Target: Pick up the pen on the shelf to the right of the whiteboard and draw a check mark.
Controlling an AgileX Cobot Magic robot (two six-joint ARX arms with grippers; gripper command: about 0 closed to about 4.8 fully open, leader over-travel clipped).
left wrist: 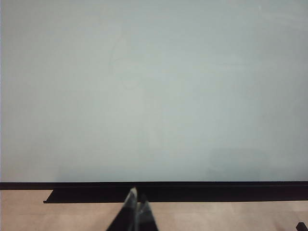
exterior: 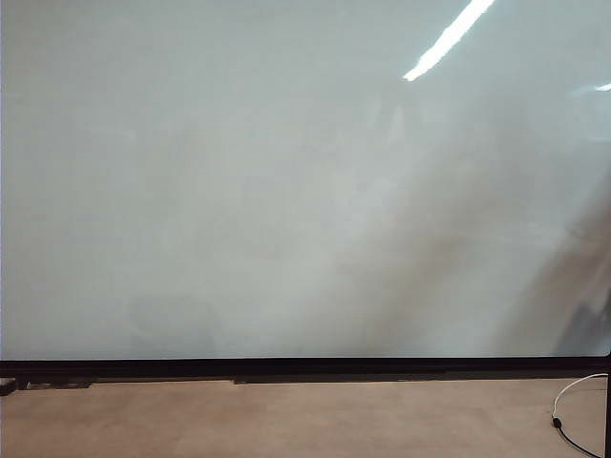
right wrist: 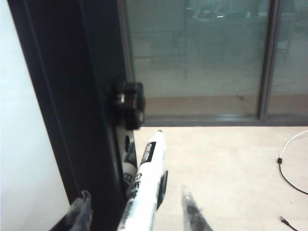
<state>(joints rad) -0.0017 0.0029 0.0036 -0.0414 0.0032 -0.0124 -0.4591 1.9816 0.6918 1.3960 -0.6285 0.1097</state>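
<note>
Right gripper (right wrist: 134, 211) jaws wide apart, straddling one pen (right wrist: 144, 192); contact with either finger is hard to judge, probably none. The pen, tip pointing away from the gripper, rests beside the whiteboard (right wrist: 14, 120) black frame. Left gripper (left wrist: 136, 208) fingertips pressed together, holding nothing, before the whiteboard's lower edge. One white cable (right wrist: 288, 163) on the floor.

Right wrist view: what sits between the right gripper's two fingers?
The pen stands between the open fingers of the right gripper, beside the whiteboard frame; not yet clamped.
</note>
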